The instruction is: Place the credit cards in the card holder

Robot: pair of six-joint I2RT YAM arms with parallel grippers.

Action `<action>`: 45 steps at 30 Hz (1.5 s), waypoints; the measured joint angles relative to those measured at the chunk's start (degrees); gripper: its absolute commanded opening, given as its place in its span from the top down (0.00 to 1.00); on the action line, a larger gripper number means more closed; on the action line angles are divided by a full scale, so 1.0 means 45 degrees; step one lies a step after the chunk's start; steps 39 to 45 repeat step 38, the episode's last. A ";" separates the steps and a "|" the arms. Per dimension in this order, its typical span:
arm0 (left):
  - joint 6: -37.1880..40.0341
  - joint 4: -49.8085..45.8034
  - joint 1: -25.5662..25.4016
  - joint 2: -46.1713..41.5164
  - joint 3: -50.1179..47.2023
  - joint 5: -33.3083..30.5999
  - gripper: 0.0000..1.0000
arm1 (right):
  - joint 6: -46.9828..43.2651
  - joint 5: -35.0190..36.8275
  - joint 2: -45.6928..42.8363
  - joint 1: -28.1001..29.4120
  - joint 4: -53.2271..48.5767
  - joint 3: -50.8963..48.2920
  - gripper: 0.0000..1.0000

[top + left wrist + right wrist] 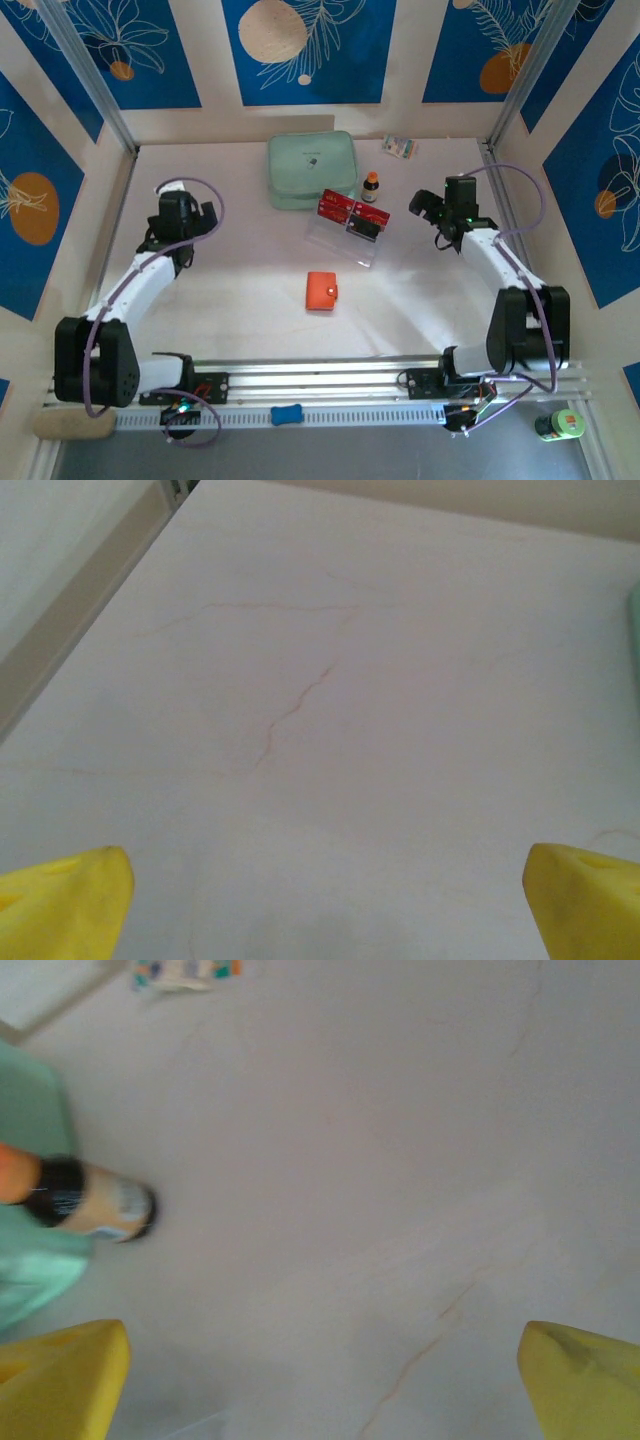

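Credit cards (335, 207), red and black, lie in a loose cluster on a clear sheet (335, 243) near the middle of the table (240, 280), just in front of a mint pouch (311, 170). The card holder (321, 291), orange and folded, sits alone on the bare tabletop nearer the arms, apart from the sheet and the cards. A small bottle (371, 186) with an orange cap stands beside the pouch's right edge, just behind the cards, and a small colourful packet (400, 147) lies near the back wall.

The left gripper (320, 905) is over bare tabletop on the left side, well apart from the cards and the holder. Its yellow fingertips (70, 900) are spread wide with nothing between them. The right gripper (320, 1380) is on the right side, likewise spread wide and empty. Its wrist camera looks past the bottle and the pouch's edge toward the packet.
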 measured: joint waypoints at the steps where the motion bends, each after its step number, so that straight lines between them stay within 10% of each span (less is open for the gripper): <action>1: 0.0321 0.0491 0.0034 0.0024 -0.0452 -0.0053 0.00 | -0.0432 0.0272 0.0321 0.0005 0.0389 -0.0126 0.01; 10: 0.1938 0.5581 0.0039 0.1161 -0.3842 -0.0136 0.00 | -0.3526 0.0826 0.1146 0.0631 0.5610 -0.3220 0.01; 20: 0.3157 1.0938 0.0039 0.3512 -0.5061 0.1428 0.00 | -0.4522 -0.2123 0.1501 -0.0442 1.1050 -0.6295 0.01; 45: 0.3439 1.2167 0.0039 0.3847 -0.5061 0.2118 0.00 | -0.4697 -0.2856 0.1501 -0.0359 1.2104 -0.6237 0.01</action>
